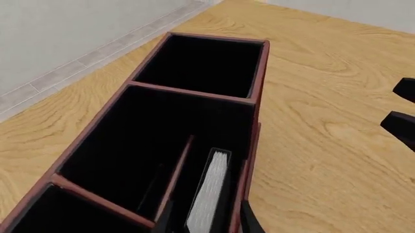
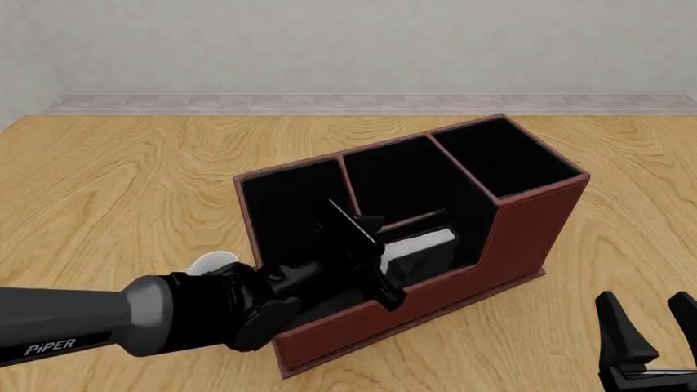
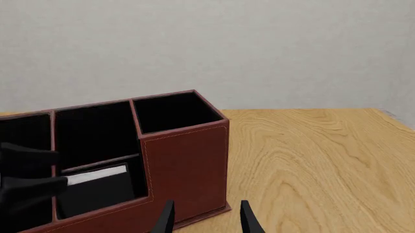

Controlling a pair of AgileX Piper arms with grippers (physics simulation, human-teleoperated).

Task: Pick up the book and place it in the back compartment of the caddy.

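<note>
Black book (image 2: 419,249) stands on edge in the low-walled front cell of the red-brown caddy (image 2: 523,237), white pages up; your left gripper (image 2: 365,253) is open around it, fingers either side. Your right gripper (image 2: 645,327) sits apart by the caddy's right end, fingers spread, holding nothing

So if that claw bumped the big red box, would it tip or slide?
Probably slide. The caddy sits flat on a broad base on the smooth table, so tipping seems unlikely. Its walls look stiff. Holding only the small book, it may be light enough to shift.
</note>
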